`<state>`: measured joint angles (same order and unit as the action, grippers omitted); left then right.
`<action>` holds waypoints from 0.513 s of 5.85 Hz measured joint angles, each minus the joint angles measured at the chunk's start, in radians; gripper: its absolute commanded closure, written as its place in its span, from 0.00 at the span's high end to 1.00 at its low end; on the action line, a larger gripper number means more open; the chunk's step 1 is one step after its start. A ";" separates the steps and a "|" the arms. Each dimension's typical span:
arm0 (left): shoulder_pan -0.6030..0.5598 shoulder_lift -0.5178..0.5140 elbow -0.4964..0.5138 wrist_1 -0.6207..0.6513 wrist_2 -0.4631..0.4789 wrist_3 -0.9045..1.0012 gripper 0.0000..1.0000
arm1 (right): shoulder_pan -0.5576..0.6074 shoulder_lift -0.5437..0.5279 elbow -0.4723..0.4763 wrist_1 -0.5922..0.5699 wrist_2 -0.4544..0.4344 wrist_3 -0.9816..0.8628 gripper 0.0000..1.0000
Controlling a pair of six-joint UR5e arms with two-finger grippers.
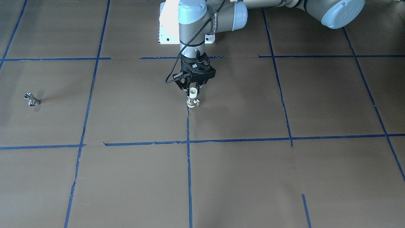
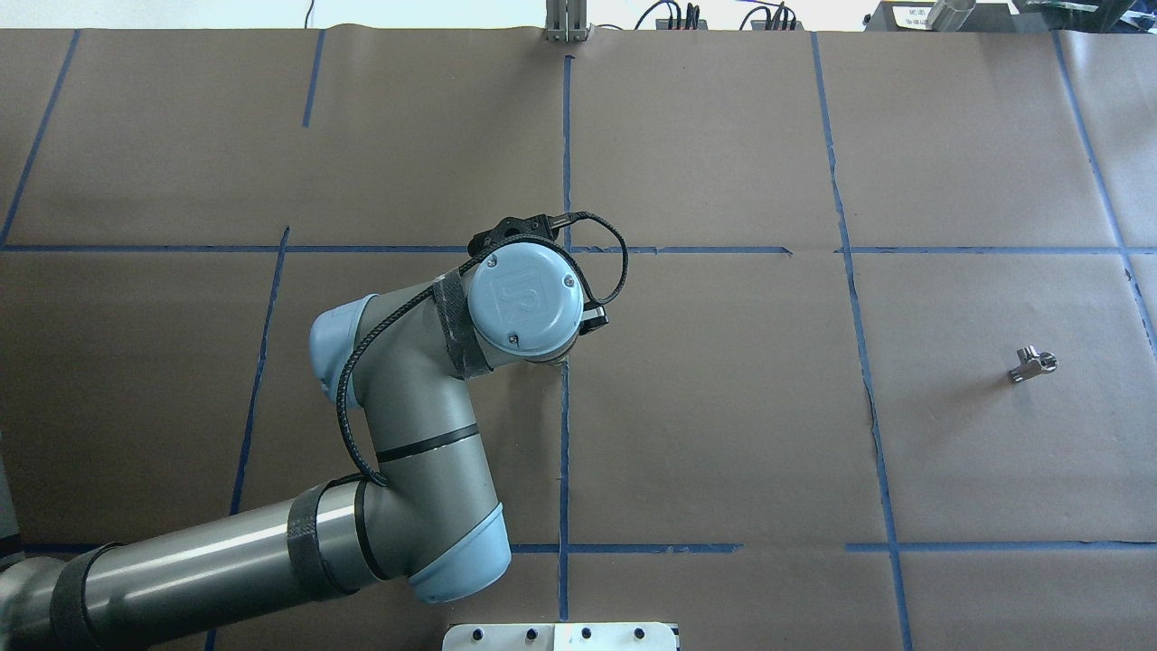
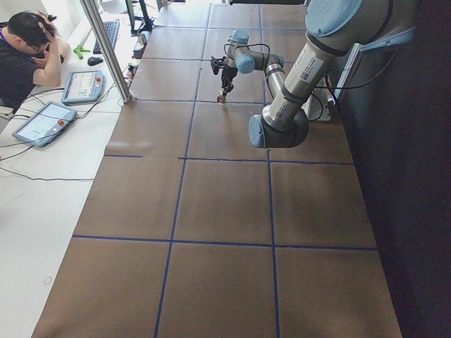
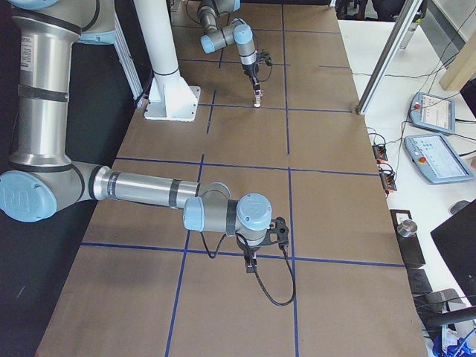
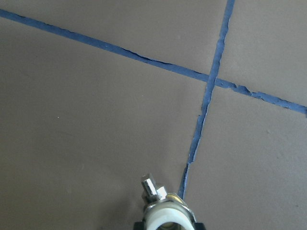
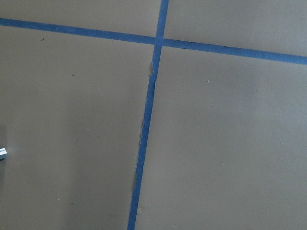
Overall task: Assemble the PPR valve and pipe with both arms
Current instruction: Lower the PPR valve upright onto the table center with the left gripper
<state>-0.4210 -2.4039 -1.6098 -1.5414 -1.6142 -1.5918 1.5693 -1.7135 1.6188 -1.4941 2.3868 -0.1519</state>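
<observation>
The PPR valve [image 1: 192, 100], with white ends and a brass middle, stands upright in my left gripper [image 1: 193, 91], close over a blue tape line. The gripper is shut on its white top. The left wrist view shows the valve [image 5: 167, 218] and its metal tab at the bottom edge. The pipe [image 1: 32, 99], a small chrome branched fitting, lies alone on the table far to my right [image 2: 1031, 363]. Its edge shows in the right wrist view [image 6: 2, 153]. My right gripper [image 4: 251, 262] hangs well above a tape line. I cannot tell whether it is open.
The white pedestal [image 1: 167, 22] stands at the robot's side of the table. Brown paper with blue tape lines [image 2: 565, 452] covers the table. An operator [image 3: 28, 49] sits with tablets beyond the far edge. An aluminium post [image 4: 387, 59] stands there too.
</observation>
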 measured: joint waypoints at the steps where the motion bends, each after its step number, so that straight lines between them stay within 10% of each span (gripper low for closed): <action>1: 0.001 -0.005 0.003 0.000 -0.002 0.001 0.03 | 0.000 0.000 0.000 0.000 0.000 0.000 1.00; 3: 0.004 -0.010 0.004 0.000 -0.007 0.001 0.40 | 0.000 -0.001 -0.004 -0.001 0.000 0.000 1.00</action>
<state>-0.4174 -2.4136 -1.6055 -1.5417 -1.6214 -1.5912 1.5693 -1.7148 1.6149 -1.4953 2.3864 -0.1519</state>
